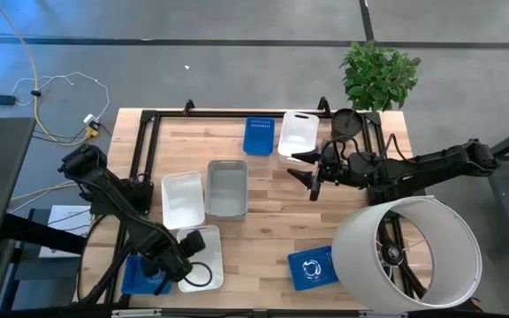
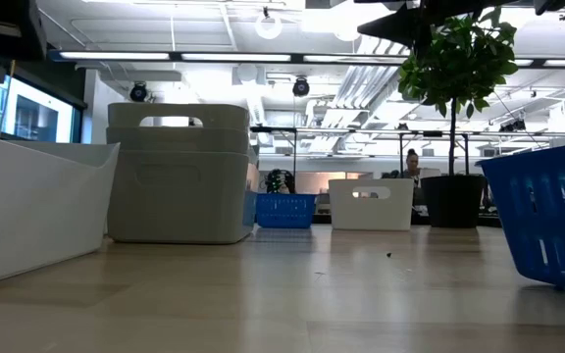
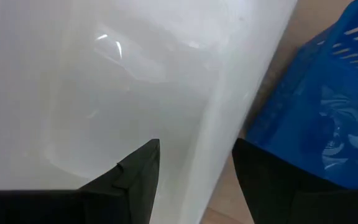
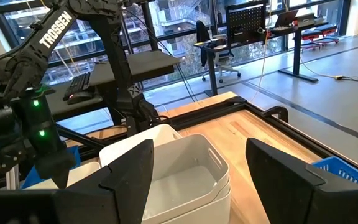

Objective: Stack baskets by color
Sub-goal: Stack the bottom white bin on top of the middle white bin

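At the table's near left a white basket (image 1: 203,258) rests on its base beside a blue basket (image 1: 138,274). My left gripper (image 1: 178,261) points down over the white basket's left wall (image 3: 219,143). It is open (image 3: 197,149), one finger inside the wall and one outside toward the blue basket (image 3: 328,106), with no touch showing. A second white basket (image 1: 183,199) and a grey basket (image 1: 227,188) stand mid-table. A blue basket (image 1: 258,135) and a white one (image 1: 298,132) stand at the far edge. A white-marked blue basket (image 1: 312,268) sits near right. My right gripper (image 1: 313,177) hovers open and level.
A big white cylinder (image 1: 406,258) with a wheel inside fills the near right corner. A potted plant (image 1: 379,74) stands at the far right. A black frame (image 1: 148,141) edges the table's far and left sides. Bare wood lies at mid-table, between the grey basket and my right gripper.
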`<state>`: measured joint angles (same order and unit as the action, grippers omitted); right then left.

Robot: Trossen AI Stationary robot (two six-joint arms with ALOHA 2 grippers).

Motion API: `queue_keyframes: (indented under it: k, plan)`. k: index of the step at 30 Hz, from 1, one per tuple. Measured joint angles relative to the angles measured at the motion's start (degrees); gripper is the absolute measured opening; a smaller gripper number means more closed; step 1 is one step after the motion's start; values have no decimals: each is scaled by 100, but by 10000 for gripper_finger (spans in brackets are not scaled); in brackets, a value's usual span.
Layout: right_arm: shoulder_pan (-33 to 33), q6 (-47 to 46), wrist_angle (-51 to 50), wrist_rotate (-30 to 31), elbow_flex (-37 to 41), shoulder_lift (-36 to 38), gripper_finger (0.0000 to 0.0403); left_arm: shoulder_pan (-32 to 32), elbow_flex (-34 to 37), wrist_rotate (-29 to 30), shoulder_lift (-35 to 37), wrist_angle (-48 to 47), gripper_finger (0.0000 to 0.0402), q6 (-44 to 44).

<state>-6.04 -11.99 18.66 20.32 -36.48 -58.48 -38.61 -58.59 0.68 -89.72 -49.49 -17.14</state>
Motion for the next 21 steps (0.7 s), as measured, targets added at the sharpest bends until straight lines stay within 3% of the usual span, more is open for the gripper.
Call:
queue_keyframes:
  k: [7, 11, 17, 21]
  plan:
    - [0, 2, -20, -27, 1, 0, 243, 35, 0, -23, -115, 29, 165, -116]
    - [0, 2, -44, -26, 0, -1, 243, 33, 0, -23, -121, 65, 120, -321]
    - [2, 2, -44, -26, 1, 0, 243, 35, 0, -29, -121, 202, 22, -460]
    - [1, 2, -46, -24, 0, 0, 243, 42, 0, -171, -120, 251, 8, -523]
